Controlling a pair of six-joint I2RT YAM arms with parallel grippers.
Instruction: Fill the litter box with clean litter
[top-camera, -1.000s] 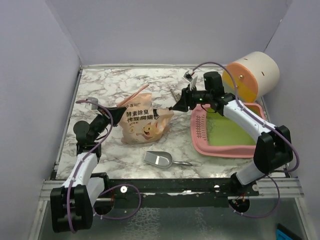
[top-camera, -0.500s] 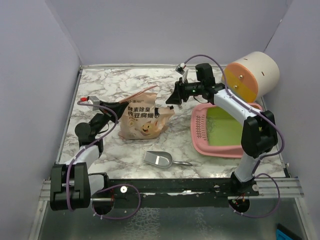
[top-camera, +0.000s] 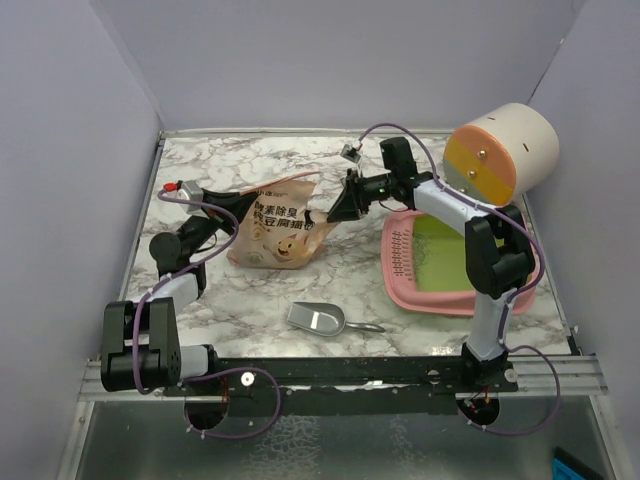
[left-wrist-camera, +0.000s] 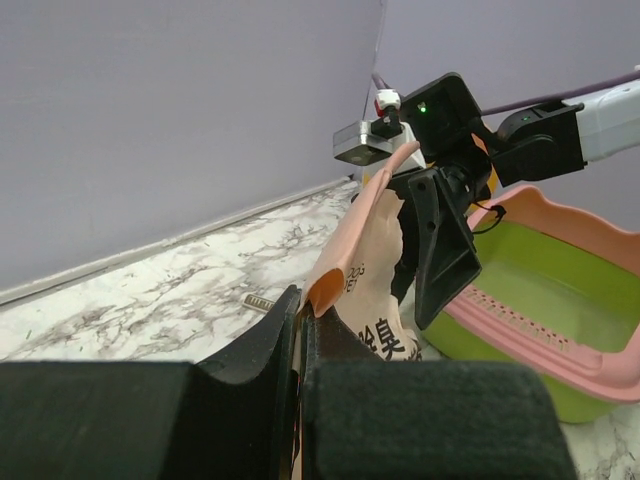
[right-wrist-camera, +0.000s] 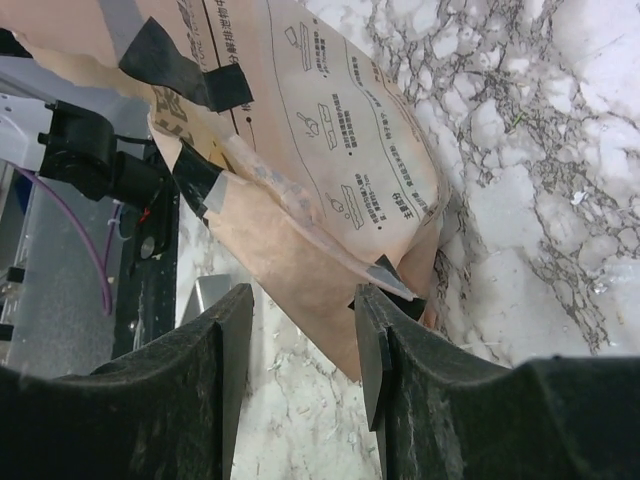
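Note:
The pink litter box (top-camera: 405, 262) with a bare lime-green inside lies at the right; it also shows in the left wrist view (left-wrist-camera: 590, 362). No loose litter is visible. The tan printed bag (top-camera: 280, 232) lies on the table's middle. My left gripper (top-camera: 243, 207) is shut on the bag's upper left edge (left-wrist-camera: 340, 270), with the jaws closed (left-wrist-camera: 300, 305). My right gripper (top-camera: 336, 212) is open, its jaws straddling the bag's right corner (right-wrist-camera: 300, 250). One of its fingers (right-wrist-camera: 372, 310) touches a black tape tab there.
A grey metal scoop (top-camera: 318, 319) lies near the front edge, below the bag. A cream, orange and yellow cylinder (top-camera: 500, 150) stands at the back right behind the litter box. Purple walls close in the marble table (top-camera: 250, 300) on three sides.
The bag has shifted left and back with my left gripper, which drew back and up. My right gripper has followed it leftward.

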